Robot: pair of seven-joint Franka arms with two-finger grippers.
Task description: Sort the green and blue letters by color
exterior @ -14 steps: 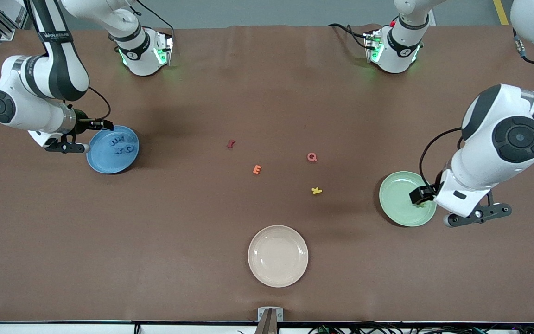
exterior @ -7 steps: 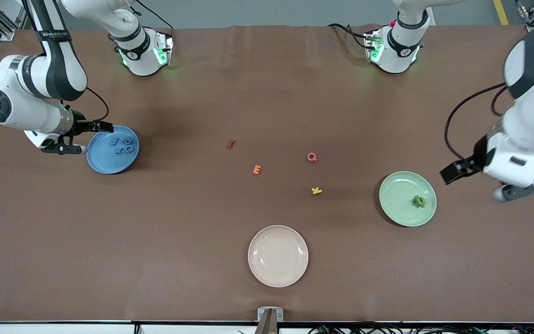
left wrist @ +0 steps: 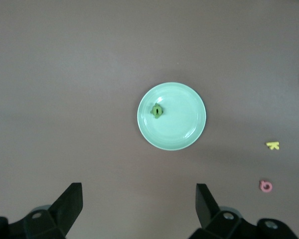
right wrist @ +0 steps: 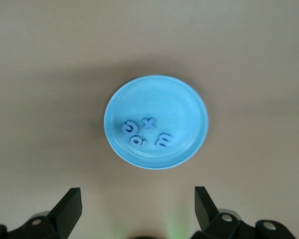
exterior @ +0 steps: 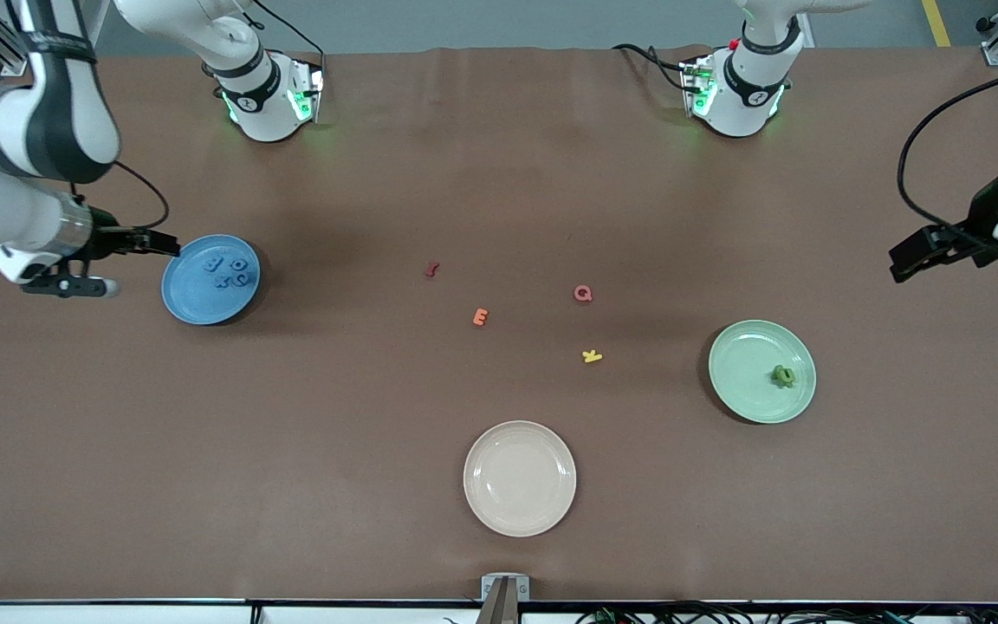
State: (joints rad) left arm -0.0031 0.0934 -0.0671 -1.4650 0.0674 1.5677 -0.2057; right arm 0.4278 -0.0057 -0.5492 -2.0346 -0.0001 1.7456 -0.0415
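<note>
A brown table [exterior: 378,451] is filling nearly the whole front view, its covering lying smooth under even overhead light. Grey floor [exterior: 499,22] is showing along the top edge, and black cables [exterior: 724,614] are trailing below the table's near edge.

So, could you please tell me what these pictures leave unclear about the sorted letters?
- Green letters: in the front and left wrist views they look like one small clump on the green plate; their count and shapes are too small to read.
- Blue letters: on the blue plate; four show in the right wrist view, but blue on blue in the front view blurs their shapes.
</note>
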